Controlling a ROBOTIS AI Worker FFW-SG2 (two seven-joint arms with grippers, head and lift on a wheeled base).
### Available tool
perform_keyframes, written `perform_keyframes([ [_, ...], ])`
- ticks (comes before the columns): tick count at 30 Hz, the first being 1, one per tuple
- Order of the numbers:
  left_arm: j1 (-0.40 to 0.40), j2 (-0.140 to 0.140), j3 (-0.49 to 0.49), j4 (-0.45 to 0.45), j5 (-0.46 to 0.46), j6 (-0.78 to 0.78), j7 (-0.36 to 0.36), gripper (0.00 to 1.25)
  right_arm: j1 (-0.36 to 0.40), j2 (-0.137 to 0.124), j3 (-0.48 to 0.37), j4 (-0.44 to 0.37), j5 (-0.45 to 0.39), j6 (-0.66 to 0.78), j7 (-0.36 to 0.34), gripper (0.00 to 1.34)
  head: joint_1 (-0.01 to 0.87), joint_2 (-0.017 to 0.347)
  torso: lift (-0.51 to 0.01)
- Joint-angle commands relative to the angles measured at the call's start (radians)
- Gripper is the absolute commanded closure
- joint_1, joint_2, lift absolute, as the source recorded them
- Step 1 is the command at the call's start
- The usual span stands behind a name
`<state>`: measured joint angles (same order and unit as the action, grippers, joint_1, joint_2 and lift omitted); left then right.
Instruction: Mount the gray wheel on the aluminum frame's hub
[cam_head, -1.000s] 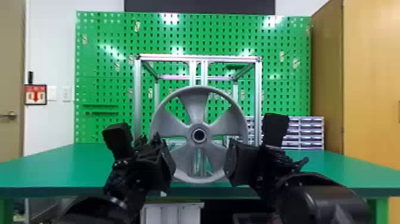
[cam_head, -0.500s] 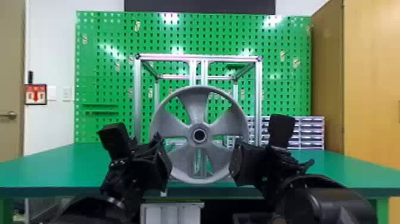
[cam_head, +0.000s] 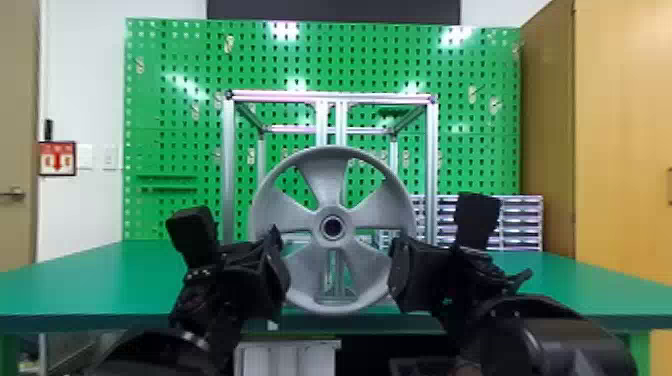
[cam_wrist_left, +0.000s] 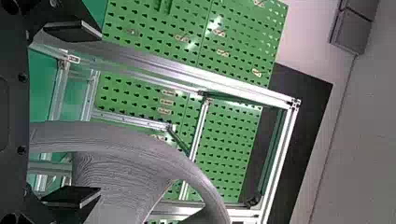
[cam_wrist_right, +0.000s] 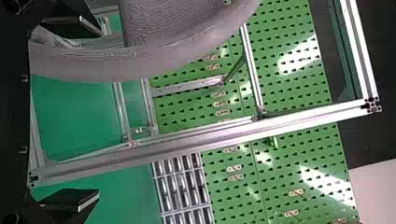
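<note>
Gray wheel is seen upright in front of aluminum frame, positioned between the two arms. Left gripper and right gripper are both held spread.

From where I stand I count one wheel with five spokes, and one frame with four uprights across its front. One table, I see, and two grippers, a left gripper and a right gripper, two fingers apiece. By the table's far edge, one drawer rack; under its near edge, one white cabinet. There's one pegboard with two ledges, its pale hooks several, though I can't settle their number. Then one sign, two wall plates, one door, one wooden cabinet.
</note>
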<state>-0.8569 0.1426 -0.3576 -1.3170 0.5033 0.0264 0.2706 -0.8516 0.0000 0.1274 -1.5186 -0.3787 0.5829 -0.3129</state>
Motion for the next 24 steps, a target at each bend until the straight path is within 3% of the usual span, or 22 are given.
perform_keyframes([
  [1,-0.002,0.0,-0.003,-0.001,0.006,0.001,-0.001,0.08,0.0,0.001,0.0,0.0,-0.002,-0.005,0.0,0.01,-0.005,0.006,-0.499],
  [5,-0.002,0.0,-0.004,-0.001,0.007,0.001,-0.001,0.02,0.003,0.001,0.0,0.0,-0.002,-0.011,0.0,0.0,-0.005,0.006,-0.499],
  [24,0.002,0.0,-0.003,-0.021,0.0,0.012,-0.005,0.02,0.012,0.001,0.001,-0.014,-0.003,-0.017,0.0,0.0,-0.005,0.006,-0.499],
])
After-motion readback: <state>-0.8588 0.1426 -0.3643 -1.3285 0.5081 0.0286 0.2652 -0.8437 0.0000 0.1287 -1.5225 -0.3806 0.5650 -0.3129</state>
